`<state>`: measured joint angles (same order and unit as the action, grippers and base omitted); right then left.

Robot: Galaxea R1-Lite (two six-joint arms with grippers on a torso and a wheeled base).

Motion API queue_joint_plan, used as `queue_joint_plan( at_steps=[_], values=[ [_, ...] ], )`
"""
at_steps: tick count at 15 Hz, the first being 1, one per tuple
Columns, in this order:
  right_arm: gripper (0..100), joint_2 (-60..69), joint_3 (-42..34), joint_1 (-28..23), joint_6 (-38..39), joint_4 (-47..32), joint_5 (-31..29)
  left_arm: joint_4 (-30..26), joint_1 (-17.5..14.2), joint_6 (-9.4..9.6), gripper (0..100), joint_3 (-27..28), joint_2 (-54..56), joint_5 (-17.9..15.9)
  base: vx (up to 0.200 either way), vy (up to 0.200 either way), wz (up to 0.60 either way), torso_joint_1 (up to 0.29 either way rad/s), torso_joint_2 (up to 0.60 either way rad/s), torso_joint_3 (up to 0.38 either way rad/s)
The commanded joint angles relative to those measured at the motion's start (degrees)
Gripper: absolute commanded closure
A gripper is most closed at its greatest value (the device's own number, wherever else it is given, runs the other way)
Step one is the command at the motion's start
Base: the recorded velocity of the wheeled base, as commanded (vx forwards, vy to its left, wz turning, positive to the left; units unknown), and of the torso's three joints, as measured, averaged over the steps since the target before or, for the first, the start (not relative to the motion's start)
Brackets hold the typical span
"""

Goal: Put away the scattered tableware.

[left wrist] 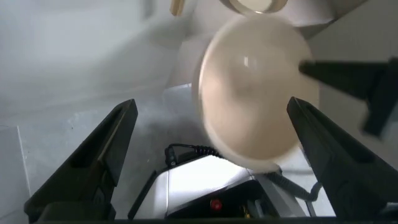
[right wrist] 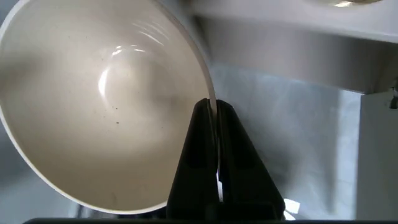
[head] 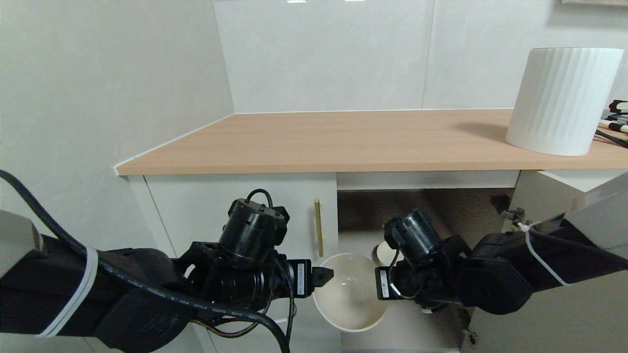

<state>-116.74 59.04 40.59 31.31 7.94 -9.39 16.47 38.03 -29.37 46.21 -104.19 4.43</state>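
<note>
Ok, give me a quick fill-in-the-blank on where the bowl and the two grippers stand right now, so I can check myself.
1. The right gripper is shut on the ____ of the cream bowl.
2. The left gripper holds nothing; its jaws stand ____ next to the bowl.
3. The ribbed white container stands on the wooden ____.

Missing words: rim; open; countertop.

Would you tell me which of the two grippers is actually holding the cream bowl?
The right gripper: its fingers are pinched shut on the rim of the bowl, whereas the left gripper stands wide open.
</note>
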Motion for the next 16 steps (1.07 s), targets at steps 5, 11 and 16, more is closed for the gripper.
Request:
queue_joint_plan(
  at_steps=[5, 11, 16],
  values=[
    [100, -11.0, 1.3, -12.0, 2.1, 15.8, -7.7, 0.1, -0.4, -1.31, 0, 0.1, 1.2, 0.1, 0.000, 0.000, 0.00, 0.000, 0.00, 0.000],
    [100, -15.8, 6.4, -19.2, 1.9, 16.4, -7.8, 0.1, -0.9, -1.57, 0, 0.2, 1.5, 0.0, 0.000, 0.000, 0.00, 0.000, 0.00, 0.000],
    [100, -18.6, 9.1, -21.6, 1.7, 16.1, -8.0, 0.1, -0.9, -1.57, 0, 0.2, 1.5, 0.1, 0.000, 0.000, 0.00, 0.000, 0.00, 0.000]
  ],
)
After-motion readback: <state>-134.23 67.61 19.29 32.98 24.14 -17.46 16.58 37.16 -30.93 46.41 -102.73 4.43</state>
